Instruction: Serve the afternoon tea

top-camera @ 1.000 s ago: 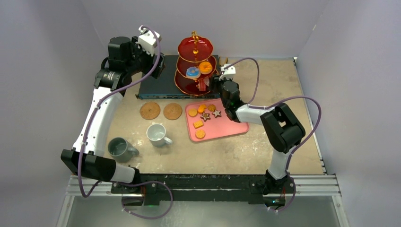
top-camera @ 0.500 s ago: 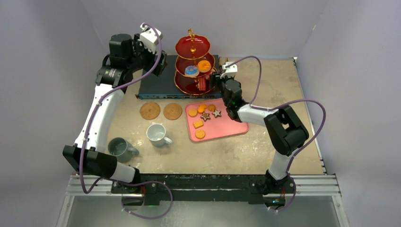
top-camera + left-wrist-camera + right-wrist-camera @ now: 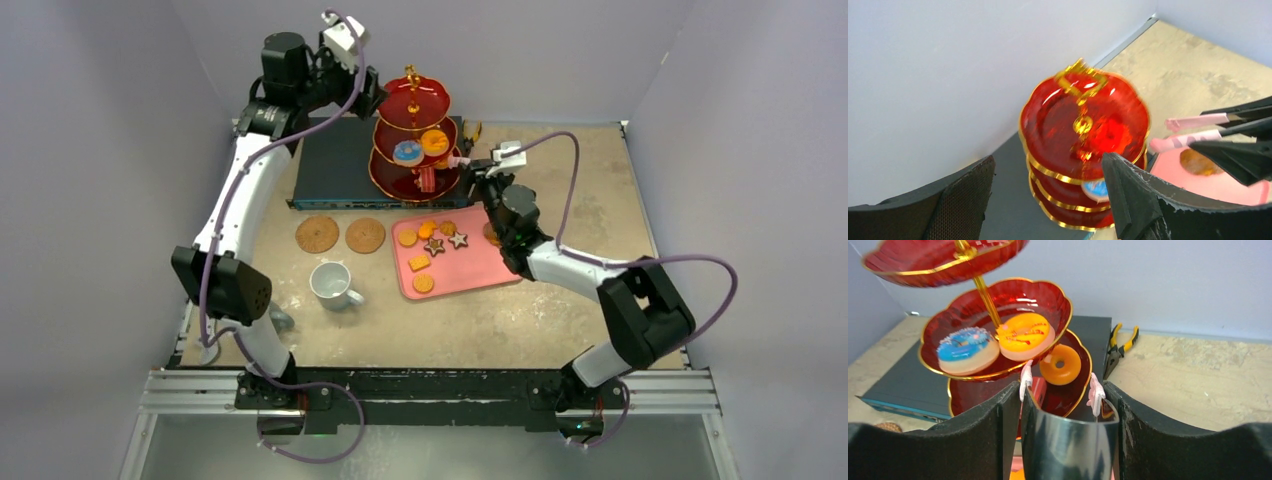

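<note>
The red three-tier stand point(image 3: 412, 140) with its gold handle stands on the dark box at the back. A blue doughnut point(image 3: 967, 347) and an orange iced one point(image 3: 1025, 337) lie on its middle tier, and a small orange ring point(image 3: 1060, 364) on the bottom tier. My left gripper point(image 3: 372, 92) hovers open just left of the top tier point(image 3: 1083, 125), holding nothing. My right gripper point(image 3: 490, 180) holds metal tongs point(image 3: 1068, 440), whose pink tips point(image 3: 462, 160) point at the lower tiers. More pastries point(image 3: 432, 245) lie on the pink tray. The white mug point(image 3: 330, 284) and two cork coasters point(image 3: 317, 234) sit front left. My left arm hides the grey mug.
The flat blue-grey box point(image 3: 335, 165) lies under and left of the stand. The pink tray point(image 3: 480, 265) sits mid-table below my right forearm. Yellow-handled pliers point(image 3: 1120, 342) lie by the back wall right of the stand. Walls close in at the back and both sides.
My left arm has swung up and rightward, bringing its open gripper beside the stand's top tier and covering the grey mug. My right arm has drawn back to the right with the tongs.
</note>
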{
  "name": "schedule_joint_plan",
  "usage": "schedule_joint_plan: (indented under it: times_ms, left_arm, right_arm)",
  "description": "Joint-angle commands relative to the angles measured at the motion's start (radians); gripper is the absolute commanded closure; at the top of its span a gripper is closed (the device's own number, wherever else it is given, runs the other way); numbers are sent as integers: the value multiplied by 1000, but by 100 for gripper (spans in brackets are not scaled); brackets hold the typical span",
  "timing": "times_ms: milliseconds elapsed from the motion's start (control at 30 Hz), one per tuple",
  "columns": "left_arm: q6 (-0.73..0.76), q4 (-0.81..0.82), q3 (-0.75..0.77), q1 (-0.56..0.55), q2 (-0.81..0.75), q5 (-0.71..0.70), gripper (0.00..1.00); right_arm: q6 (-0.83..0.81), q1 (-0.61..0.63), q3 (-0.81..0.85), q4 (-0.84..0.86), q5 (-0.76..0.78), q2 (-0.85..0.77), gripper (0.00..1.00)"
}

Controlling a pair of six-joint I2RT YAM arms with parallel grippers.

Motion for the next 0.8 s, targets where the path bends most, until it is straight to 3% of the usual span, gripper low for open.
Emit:
schedule_joint_plan:
  times_ms: [0,300,567,767]
  left_arm:
    - [-5,73,128,-62,75,113,21]
    - [83,14,329,-72,244,272,22]
    - [157,34,329,-66,291,337,24]
    - [135,62,354,-62,334,402,39]
  right_arm:
    - [-2,5,-49,29,-59,-113,39]
    - [-50,5,-114,-107,-149,-321,39]
    - [-51,5,-127,-210,-270,-427,40]
    - [-50,5,-127,-265,-291,-453,40]
